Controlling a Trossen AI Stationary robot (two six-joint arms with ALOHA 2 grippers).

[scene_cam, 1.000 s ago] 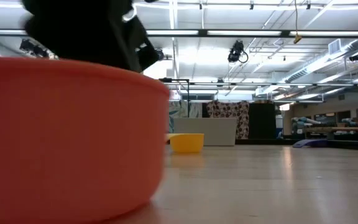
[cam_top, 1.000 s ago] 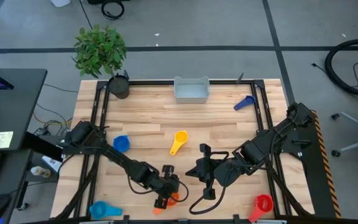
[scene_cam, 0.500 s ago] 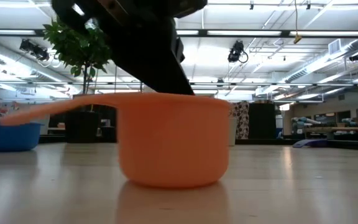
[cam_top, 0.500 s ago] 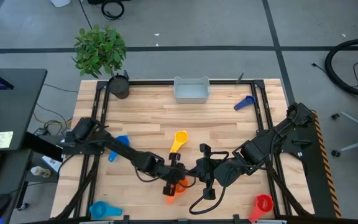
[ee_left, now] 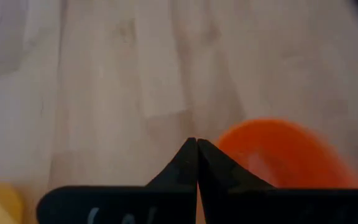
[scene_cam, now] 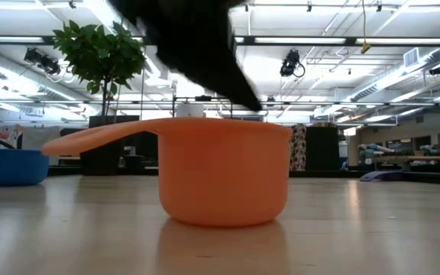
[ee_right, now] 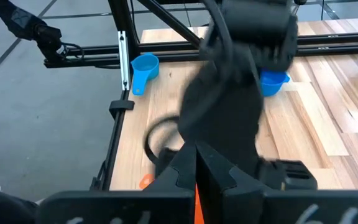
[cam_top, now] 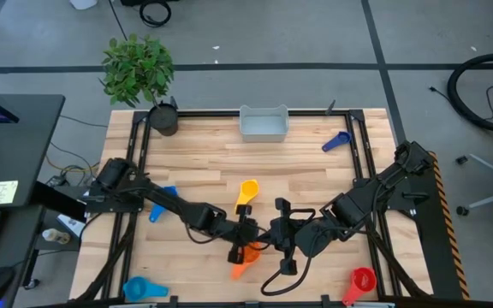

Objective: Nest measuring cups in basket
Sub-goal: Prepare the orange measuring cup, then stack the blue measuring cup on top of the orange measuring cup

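Nothing nested yet: pale grey plastic basket (cam_top: 264, 123) sits empty at the tabletop's far edge, coloured cups scattered, left gripper (cam_top: 245, 244) fingers clenched empty beside the small orange plastic measuring cup (cam_top: 246, 257) mid-front, right gripper (cam_top: 278, 233) clenched, idle alongside.

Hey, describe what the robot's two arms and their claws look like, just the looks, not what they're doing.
Both arms are black, built of slim jointed segments, with black cables looping beside them on the pale wooden table. The left claw has two flat black fingers tapering to sharp wedge tips above a wide black bar. The right claw looks the same. No markings are legible.
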